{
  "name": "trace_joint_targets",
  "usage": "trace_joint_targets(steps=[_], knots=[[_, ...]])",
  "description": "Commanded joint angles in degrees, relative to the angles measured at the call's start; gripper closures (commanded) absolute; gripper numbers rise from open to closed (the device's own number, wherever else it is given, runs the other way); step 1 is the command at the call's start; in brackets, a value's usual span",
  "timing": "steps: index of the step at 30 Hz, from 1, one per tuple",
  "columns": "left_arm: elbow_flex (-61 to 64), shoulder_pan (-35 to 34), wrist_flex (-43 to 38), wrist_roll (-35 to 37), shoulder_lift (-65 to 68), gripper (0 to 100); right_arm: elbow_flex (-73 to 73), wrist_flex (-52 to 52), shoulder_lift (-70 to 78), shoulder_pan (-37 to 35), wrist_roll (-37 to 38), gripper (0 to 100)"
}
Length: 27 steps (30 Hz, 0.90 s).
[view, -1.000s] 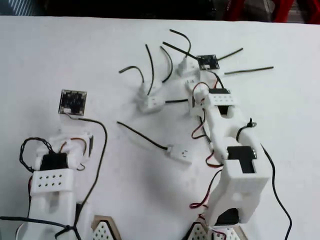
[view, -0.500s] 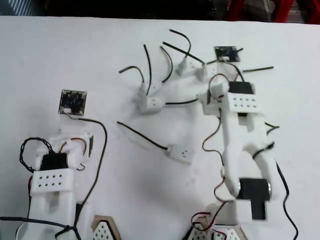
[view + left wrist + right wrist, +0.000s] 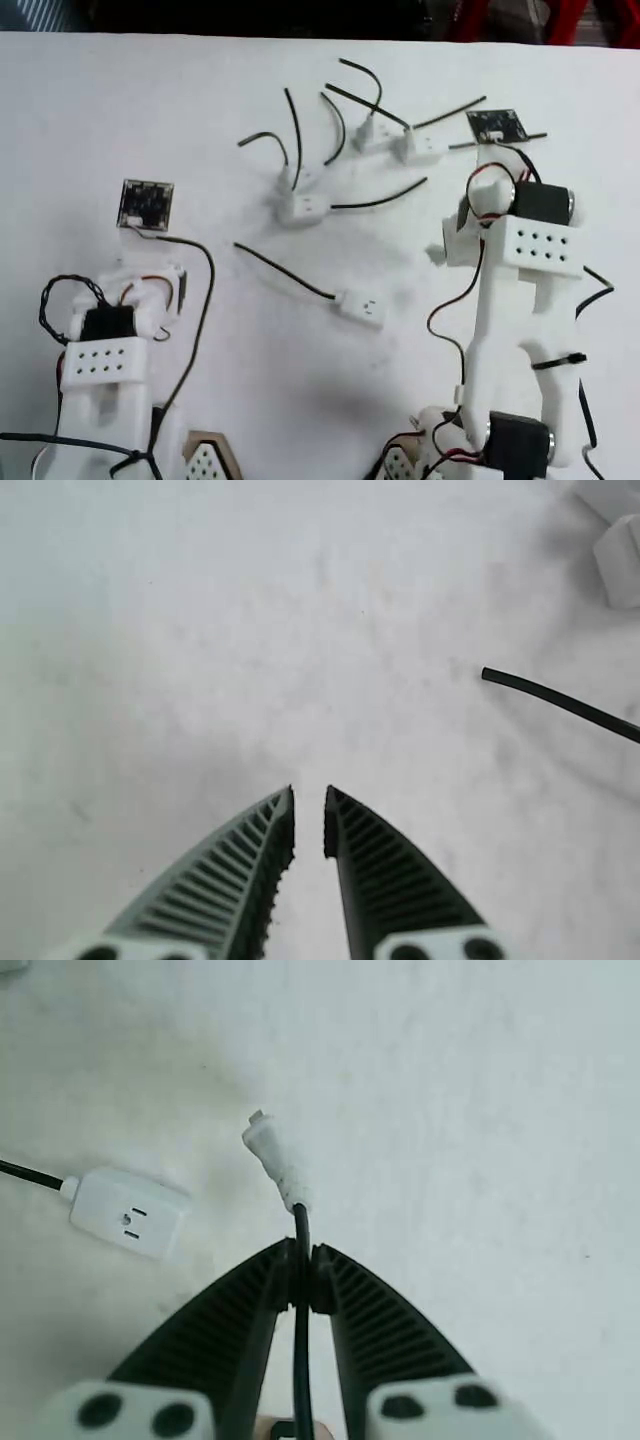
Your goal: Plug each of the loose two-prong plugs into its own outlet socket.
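The right gripper (image 3: 302, 1250) is clamping a black cord (image 3: 301, 1360) between its closed jaws, pinching it just behind a white plug (image 3: 272, 1155). The plug is sticking out past the fingertips with its tip pointing away from the gripper, and whether it is touching the white table (image 3: 480, 1110) cannot be told. A white socket (image 3: 125, 1215) is lying flat on the table near the plug but apart from it, its slots facing up and its own black cord leading off.

In the high view this socket (image 3: 360, 307) is sitting between the two arms, nearer the right arm (image 3: 520, 300). A second socket (image 3: 303, 207) is lying farther back, and a white cord end (image 3: 420, 147) is resting at the far side with loose black cords around it.

The left gripper (image 3: 309, 795) is hanging over bare table, its jaws parted by only a narrow slit and holding nothing, while a loose cord tip (image 3: 560, 702) is lying off to one side
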Motion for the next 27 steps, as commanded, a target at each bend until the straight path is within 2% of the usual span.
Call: trace_joint_targets(steps=[1,7,12,15,18,23,27], knots=[[-0.35,-0.57,-1.05,0.26,-1.36,92,-1.76,0.40,1.63,0.04,0.26,96.5],[-0.35,-0.66,-1.05,0.26,-1.36,92,-2.29,0.31,6.90,-10.68,-12.31,77.2],[-0.35,-0.75,-1.05,0.26,-1.36,92,-4.22,0.31,5.14,-18.59,-14.95,74.8],[-0.35,-0.75,-1.05,0.26,-1.36,92,-5.98,0.48,2.42,-17.89,-14.86,74.8],[-0.35,-0.75,-1.05,0.26,-1.36,92,-5.89,0.48,0.92,-14.02,-14.33,74.8],[-0.35,-0.75,-1.05,0.26,-1.36,92,-1.49,-0.13,3.65,-7.87,-5.45,74.8],[-0.35,-0.75,-1.05,0.26,-1.36,92,6.15,-6.46,8.48,-7.78,-4.04,74.8]])
